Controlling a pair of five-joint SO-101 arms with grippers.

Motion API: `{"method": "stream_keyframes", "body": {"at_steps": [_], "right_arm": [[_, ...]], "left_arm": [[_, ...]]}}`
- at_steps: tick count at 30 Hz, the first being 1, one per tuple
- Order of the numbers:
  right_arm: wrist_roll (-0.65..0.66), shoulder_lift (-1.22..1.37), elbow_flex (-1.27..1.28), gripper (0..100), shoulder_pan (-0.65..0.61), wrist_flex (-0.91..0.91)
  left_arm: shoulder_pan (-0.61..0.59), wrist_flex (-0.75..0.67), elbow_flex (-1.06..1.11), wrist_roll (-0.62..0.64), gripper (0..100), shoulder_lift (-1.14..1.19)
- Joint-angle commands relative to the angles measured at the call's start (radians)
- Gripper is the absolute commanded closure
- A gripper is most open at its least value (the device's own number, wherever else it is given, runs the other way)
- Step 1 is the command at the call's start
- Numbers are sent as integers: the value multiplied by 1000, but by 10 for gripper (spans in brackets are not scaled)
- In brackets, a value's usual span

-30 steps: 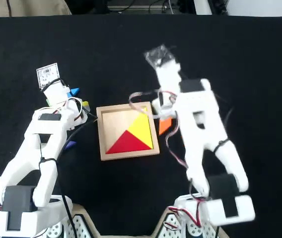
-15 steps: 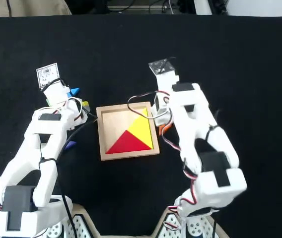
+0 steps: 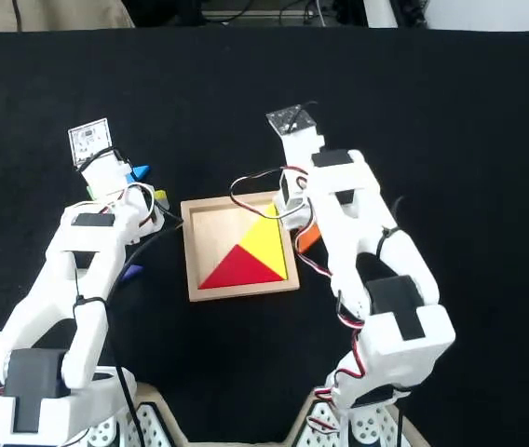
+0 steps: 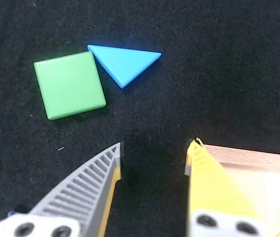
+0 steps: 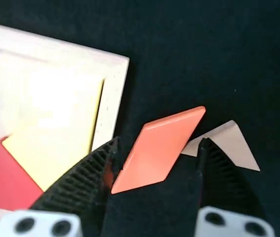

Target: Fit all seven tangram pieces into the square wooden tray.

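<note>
Wooden tray [image 3: 190, 256] sat mid-counter [image 3: 451, 112] with the red triangle [image 3: 239, 268] and yellow triangle [image 3: 266, 240] in it. Right gripper [image 5: 159, 143] had its fingers spread around the orange parallelogram [image 5: 150, 158], at the tray's 3 o'clock. Left gripper [image 4: 157, 145] had its fingers open too, near the green square [image 4: 70, 85] and blue triangle [image 4: 124, 61], around 10 o'clock.

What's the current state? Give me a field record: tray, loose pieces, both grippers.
tray: holds red triangle and yellow triangle; rest bare wood
loose by right arm: orange parallelogram, pale triangle beside it
loose by left arm: green square, blue triangle, corners nearly meeting
left gripper: open, over bare cloth by the tray's corner
right gripper: open, straddling the orange parallelogram
</note>
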Motion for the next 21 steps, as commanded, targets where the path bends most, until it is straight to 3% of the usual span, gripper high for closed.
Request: {"method": "stream_keyframes", "body": {"at_steps": [1, 6, 11, 21], "right_arm": [[-3, 35, -50, 747, -5, -18], [-2, 133, -108, 750, 0, -11], [0, 116, -124, 840, 0, 9], [0, 62, -94, 848, 2, 20]], "left_arm": [[-8, -17, -16, -6, 784, -40], [-8, -15, -16, -6, 784, -40], [-8, -15, -16, -6, 784, -40], [-8, -18, -16, -6, 784, -40]]}}
